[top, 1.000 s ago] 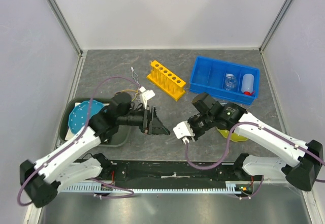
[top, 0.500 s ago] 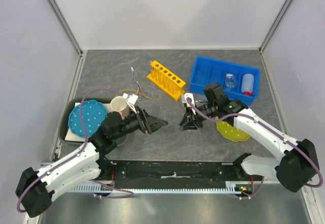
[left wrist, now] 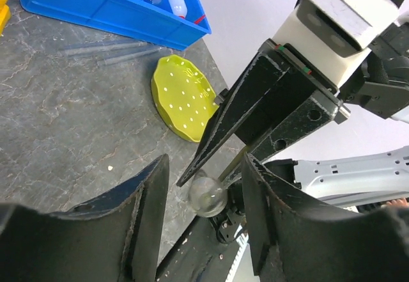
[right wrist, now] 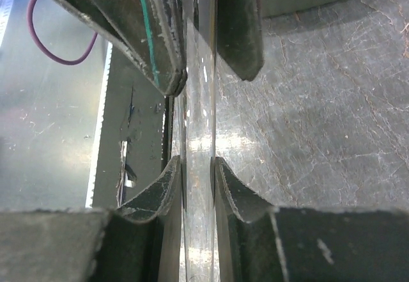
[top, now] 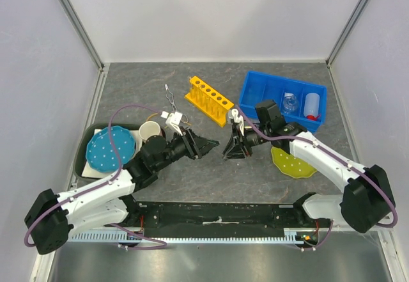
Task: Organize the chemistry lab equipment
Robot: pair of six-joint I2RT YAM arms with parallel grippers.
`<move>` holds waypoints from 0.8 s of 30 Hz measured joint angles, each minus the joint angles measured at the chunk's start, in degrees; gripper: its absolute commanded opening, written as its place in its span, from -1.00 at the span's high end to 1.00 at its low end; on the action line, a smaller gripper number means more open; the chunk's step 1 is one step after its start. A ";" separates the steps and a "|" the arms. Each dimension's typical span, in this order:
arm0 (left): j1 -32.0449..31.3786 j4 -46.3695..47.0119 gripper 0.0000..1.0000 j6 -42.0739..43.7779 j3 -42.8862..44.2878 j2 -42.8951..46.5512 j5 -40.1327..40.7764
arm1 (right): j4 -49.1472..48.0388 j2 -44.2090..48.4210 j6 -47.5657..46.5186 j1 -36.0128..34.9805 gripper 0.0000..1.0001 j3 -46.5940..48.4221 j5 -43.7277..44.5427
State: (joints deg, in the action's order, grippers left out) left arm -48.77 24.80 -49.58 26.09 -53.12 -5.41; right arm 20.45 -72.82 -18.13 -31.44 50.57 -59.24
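Observation:
A thin clear rod [right wrist: 199,160], a glass tube, is pinched between my right gripper's [right wrist: 198,180] fingers. Its rounded end [left wrist: 208,195] pokes between the fingers of my left gripper [left wrist: 204,215], which stand open with a gap on each side. In the top view both grippers, left [top: 213,145] and right [top: 227,150], meet tip to tip at mid-table. The yellow holed rack [top: 209,100] stands behind them, with the metal tongs [top: 172,100] to its left. Two more clear rods [left wrist: 108,50] lie by the blue bin.
The blue bin [top: 255,92] at back right holds the tiny flask [top: 291,103] and the white squeeze bottle [top: 312,105]. A yellow-green dotted plate [top: 293,162] lies under my right arm. At the left, a dark tray [top: 81,157] carries a blue dotted plate [top: 110,149], with the cream mug [top: 151,130] beside it.
Both arms have swung in to face each other. My right gripper brought the rod up level; my left gripper moved onto its rounded end and its jaws have narrowed.

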 measured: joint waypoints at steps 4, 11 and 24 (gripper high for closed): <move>-1.46 -1.20 0.30 1.03 2.05 -1.51 2.23 | -0.92 -1.44 1.42 0.44 0.65 0.00 -0.31; -2.08 -5.05 0.87 2.27 4.20 -2.01 5.22 | -2.10 -2.08 1.90 0.92 0.48 0.00 -1.18; 3.85 -22.43 0.91 11.26 12.15 0.63 9.68 | 6.40 1.95 -5.05 10.78 -0.82 5.01 10.05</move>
State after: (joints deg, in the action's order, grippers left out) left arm -44.93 2.37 -38.33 38.24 -52.49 4.27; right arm 26.85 -70.87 -23.18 -20.67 55.57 -49.19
